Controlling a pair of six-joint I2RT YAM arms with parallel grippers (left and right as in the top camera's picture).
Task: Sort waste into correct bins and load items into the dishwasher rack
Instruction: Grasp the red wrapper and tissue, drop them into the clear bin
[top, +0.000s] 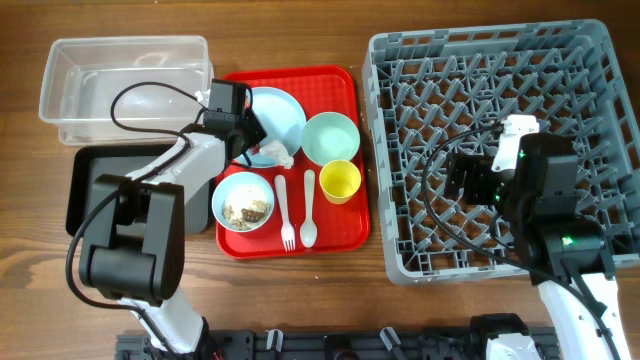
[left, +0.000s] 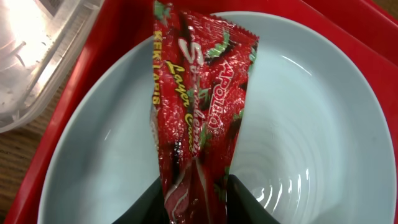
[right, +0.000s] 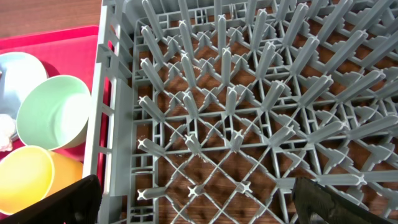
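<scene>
My left gripper (left: 196, 200) is closing on the red printed snack wrapper (left: 199, 112), which lies on the pale blue plate (left: 311, 124) on the red serving tray (top: 345, 85). In the overhead view the left gripper (top: 246, 132) covers the plate's (top: 285, 112) left side. A white tissue (top: 273, 153) lies at the plate's front edge. One bowl (top: 243, 202) holds rice and brown scraps. The other bowl (top: 330, 137) is empty, beside the yellow cup (top: 340, 181). The fork (top: 286, 215) and spoon (top: 308, 210) lie side by side. My right gripper (right: 199, 202) is open and empty above the grey rack (right: 249, 93).
The clear container (top: 125, 75) stands at the back left, and its corner shows in the left wrist view (left: 37, 50). The black tray (top: 85, 185) lies in front of it, partly under my left arm. The rack (top: 500, 150) fills the right side and holds nothing.
</scene>
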